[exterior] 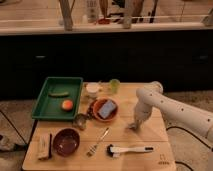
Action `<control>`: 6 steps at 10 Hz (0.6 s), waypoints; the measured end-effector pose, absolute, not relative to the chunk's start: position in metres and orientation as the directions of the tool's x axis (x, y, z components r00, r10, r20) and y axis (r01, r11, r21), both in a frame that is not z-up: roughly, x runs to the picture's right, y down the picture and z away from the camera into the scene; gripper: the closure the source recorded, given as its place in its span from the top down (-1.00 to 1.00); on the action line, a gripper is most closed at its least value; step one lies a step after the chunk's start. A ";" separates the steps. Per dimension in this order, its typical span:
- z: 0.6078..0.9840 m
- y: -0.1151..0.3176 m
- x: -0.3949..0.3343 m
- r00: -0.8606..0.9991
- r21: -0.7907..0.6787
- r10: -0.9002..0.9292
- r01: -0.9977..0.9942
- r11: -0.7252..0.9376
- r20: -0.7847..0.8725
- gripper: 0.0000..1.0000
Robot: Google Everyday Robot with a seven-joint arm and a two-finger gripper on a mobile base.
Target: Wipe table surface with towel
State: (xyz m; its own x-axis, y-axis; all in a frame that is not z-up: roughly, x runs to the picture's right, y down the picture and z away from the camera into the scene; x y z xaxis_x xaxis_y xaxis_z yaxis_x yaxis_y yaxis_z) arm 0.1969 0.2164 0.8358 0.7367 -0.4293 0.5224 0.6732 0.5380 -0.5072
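The table surface (150, 131) is a light wooden top with a straight seam across its near part and a small dark mark (162, 162) by the near right corner. My white arm reaches in from the right. My gripper (134, 125) points down at the right half of the tabletop, touching it or just above it. No towel shows plainly. A flat blue-grey thing (107, 108) lies in an orange bowl (96, 113) left of the gripper; I cannot tell whether it is cloth.
A green tray (41, 104) at the back left holds a green item (59, 93) and an orange fruit (67, 104). Also here: white cup (92, 89), green cup (114, 85), metal cup (80, 121), dark red bowl (66, 141), fork (98, 141), brush (129, 149), block (44, 146).
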 end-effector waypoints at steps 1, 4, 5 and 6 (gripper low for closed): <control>0.835 0.220 0.194 0.732 -0.510 -0.426 0.679 0.529 0.532 -0.98; 0.835 0.221 0.194 0.729 -0.510 -0.425 0.681 0.526 0.536 -0.98; 0.835 0.221 0.193 0.729 -0.509 -0.426 0.681 0.526 0.536 -0.98; 0.835 0.220 0.193 0.728 -0.509 -0.426 0.682 0.525 0.537 -0.98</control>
State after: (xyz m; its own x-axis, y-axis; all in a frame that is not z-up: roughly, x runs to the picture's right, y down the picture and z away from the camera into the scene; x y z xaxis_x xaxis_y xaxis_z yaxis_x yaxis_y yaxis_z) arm 0.1927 0.2204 0.8349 0.7283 -0.4260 0.5368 0.6822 0.5250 -0.5089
